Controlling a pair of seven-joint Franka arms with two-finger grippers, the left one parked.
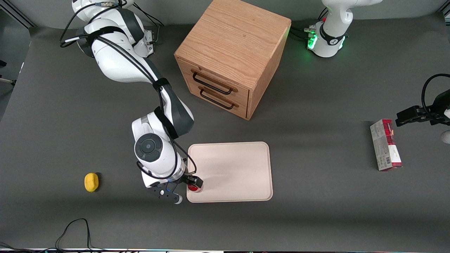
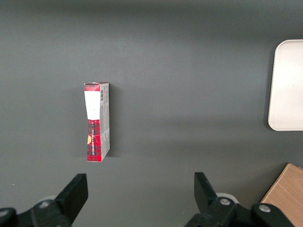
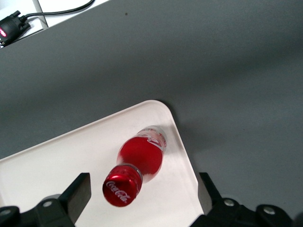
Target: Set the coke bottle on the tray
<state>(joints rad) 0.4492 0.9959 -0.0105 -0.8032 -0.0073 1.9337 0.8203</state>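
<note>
The coke bottle (image 1: 194,188) stands on the cream-white tray (image 1: 232,168), in the tray's corner nearest the front camera at the working arm's end. In the right wrist view I see its red cap and red label from above (image 3: 137,165), resting on the tray (image 3: 57,165) close to the rim. My right gripper (image 1: 187,190) is above the bottle and open. Its two black fingers (image 3: 78,191) stand wide apart on either side of the cap and touch nothing. The gripper's midpoint (image 3: 144,195) is just beside the cap.
A wooden two-drawer cabinet (image 1: 232,56) stands farther from the front camera than the tray. A yellow lemon-like object (image 1: 91,182) lies toward the working arm's end. A red-and-grey carton (image 1: 385,144) lies toward the parked arm's end, also in the left wrist view (image 2: 97,120).
</note>
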